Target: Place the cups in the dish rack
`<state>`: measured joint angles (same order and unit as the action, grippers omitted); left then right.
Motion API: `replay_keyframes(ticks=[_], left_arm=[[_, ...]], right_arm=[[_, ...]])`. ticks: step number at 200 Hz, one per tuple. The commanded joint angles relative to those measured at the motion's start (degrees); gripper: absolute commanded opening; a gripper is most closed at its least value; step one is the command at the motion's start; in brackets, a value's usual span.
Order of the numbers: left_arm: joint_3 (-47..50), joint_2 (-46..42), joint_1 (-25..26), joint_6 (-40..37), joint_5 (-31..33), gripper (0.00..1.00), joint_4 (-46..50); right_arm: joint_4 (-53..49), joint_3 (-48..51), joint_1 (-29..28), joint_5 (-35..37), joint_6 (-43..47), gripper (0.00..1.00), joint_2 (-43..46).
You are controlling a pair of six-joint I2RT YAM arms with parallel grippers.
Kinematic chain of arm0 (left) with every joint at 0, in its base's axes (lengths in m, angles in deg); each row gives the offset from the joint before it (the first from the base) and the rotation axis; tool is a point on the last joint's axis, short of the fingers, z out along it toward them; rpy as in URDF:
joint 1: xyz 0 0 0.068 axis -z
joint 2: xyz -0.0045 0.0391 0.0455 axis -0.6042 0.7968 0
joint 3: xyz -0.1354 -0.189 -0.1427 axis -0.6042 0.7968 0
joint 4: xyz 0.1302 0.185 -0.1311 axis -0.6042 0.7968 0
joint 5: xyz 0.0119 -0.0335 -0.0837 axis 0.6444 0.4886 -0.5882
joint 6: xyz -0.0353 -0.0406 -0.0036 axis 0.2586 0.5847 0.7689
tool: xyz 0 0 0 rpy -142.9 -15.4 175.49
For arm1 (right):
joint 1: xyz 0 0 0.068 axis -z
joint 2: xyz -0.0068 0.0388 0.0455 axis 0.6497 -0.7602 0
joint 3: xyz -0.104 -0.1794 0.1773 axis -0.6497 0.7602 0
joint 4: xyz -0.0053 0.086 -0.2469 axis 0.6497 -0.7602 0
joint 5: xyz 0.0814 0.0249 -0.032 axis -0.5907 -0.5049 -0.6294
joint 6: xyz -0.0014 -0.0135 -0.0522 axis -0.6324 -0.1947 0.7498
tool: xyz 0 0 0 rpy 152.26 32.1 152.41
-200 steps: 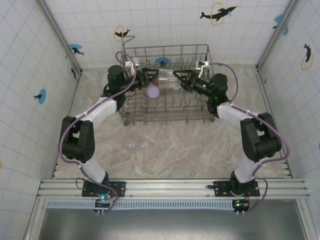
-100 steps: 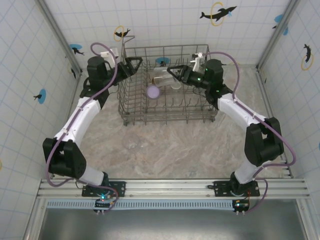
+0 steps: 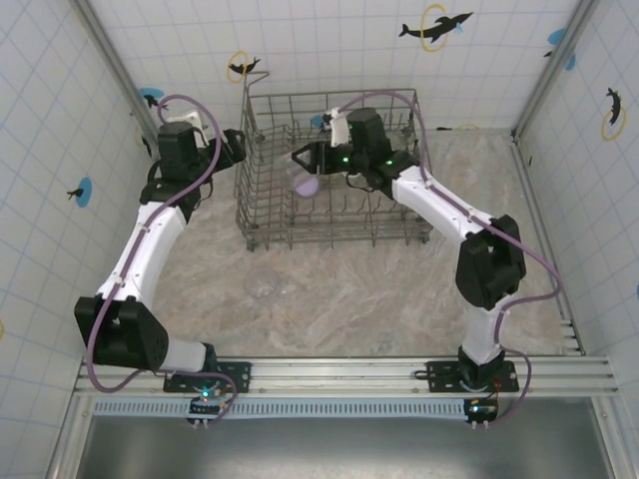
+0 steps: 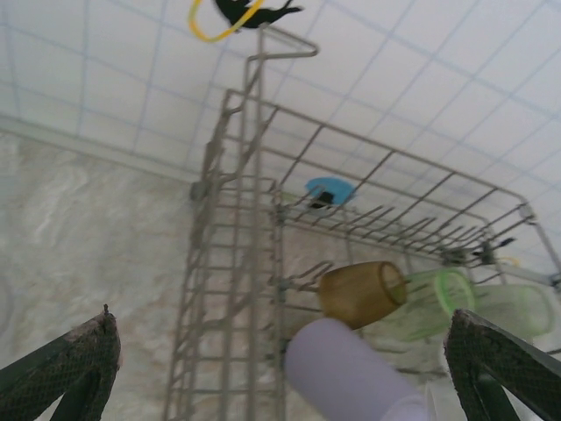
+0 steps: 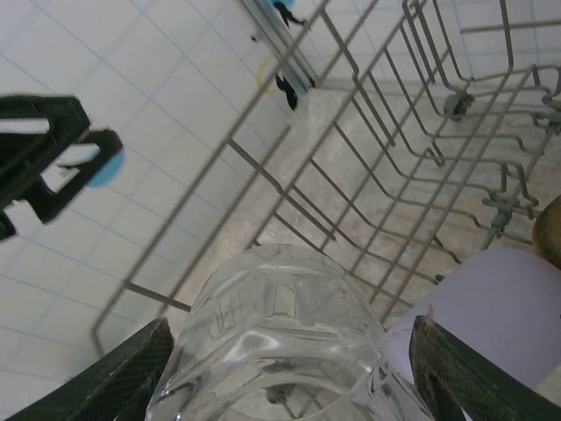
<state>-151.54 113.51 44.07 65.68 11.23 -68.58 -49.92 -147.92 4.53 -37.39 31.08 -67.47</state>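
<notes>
While left tool (image 4: 279, 317) gapes empty, right tool (image 5: 289, 326) grips one clear cup (image 5: 267, 351) (four racked)

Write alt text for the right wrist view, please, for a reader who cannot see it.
The right gripper holds a clear cup between its fingers, with the grey wires of the dish rack beyond it. A lilac cup lies at lower right.

The top camera looks down from the near edge, while both wrist cameras closely face the dish rack (image 3: 329, 228).
</notes>
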Motion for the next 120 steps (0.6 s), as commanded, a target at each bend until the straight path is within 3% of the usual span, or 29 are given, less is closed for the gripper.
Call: replay_keyframes(ticks=[1,24,95,120], left_arm=[[2.75,-0.55,-2.56,-1.15,2.65,0.97,1.12],[8.42,-2.39,-4.92,-0.21,2.35,0.97,-3.42],[11.51,-1.52,-9.35,1.21,-2.48,0.97,-4.01],[13.28,-1.76,-10.06,1.47,1.36,0.97,-4.24]], right_arm=[[-6.96,-5.52,-2.48,5.89,8.48,0.44,-2.08],[-8.56,-7.74,-3.93,7.25,10.0,0.43,-4.46],[-8.74,-9.45,-7.21,11.43,16.3,0.42,-6.94],[-8.52,-9.45,-7.85,11.6,18.43,0.42,-7.66]])
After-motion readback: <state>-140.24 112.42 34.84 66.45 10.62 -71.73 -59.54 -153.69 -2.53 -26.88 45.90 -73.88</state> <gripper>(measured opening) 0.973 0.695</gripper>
